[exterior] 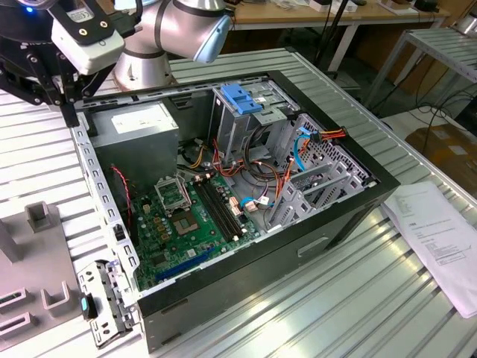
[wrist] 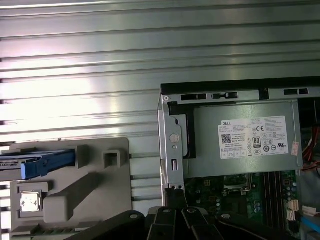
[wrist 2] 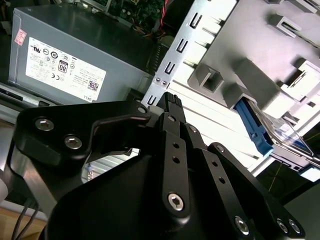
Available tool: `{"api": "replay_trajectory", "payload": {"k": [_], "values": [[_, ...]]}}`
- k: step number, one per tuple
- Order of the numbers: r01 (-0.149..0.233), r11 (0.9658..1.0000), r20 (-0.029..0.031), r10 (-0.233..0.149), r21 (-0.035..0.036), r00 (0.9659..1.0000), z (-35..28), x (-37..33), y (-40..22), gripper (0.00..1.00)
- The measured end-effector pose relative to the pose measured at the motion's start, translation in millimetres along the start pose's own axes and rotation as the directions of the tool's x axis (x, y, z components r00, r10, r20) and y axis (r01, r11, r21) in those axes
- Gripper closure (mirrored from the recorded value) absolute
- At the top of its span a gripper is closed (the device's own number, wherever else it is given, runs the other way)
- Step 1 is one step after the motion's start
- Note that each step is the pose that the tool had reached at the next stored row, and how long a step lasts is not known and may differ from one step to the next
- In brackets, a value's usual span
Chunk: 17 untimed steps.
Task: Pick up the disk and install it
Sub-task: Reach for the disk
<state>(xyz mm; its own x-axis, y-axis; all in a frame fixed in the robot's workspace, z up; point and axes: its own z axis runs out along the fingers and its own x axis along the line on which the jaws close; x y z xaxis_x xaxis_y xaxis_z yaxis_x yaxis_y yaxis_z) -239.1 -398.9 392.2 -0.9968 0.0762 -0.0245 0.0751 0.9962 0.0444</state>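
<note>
One case (exterior: 313,246) is lying open — one power supply (exterior: 138,127), one drive cage (exterior: 242,112) and one motherboard (exterior: 194,224) are sitting inside it. One disk (wrist: 45,164) is sitting in one grey holder (wrist: 85,190).

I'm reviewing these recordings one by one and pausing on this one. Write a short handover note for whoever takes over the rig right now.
The gripper hangs over the edge of the open computer case, next to the power supply. It does not hold the disk.
The disk sits in the grey fixture on the table beside the case, apart from the gripper.
Done: nothing that shows; the disk is not picked up.
Left: the pickup and the install. The drive cage with its blue handle stands inside the case.
</note>
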Motion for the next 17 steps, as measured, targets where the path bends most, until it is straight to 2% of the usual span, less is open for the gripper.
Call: {"api": "replay_trajectory", "payload": {"k": [17], "values": [[0.000, 1.0000, -0.0001, 0.000, 0.0000, 1.0000, -0.3, 13.8, -1.1, 0.89]]}}
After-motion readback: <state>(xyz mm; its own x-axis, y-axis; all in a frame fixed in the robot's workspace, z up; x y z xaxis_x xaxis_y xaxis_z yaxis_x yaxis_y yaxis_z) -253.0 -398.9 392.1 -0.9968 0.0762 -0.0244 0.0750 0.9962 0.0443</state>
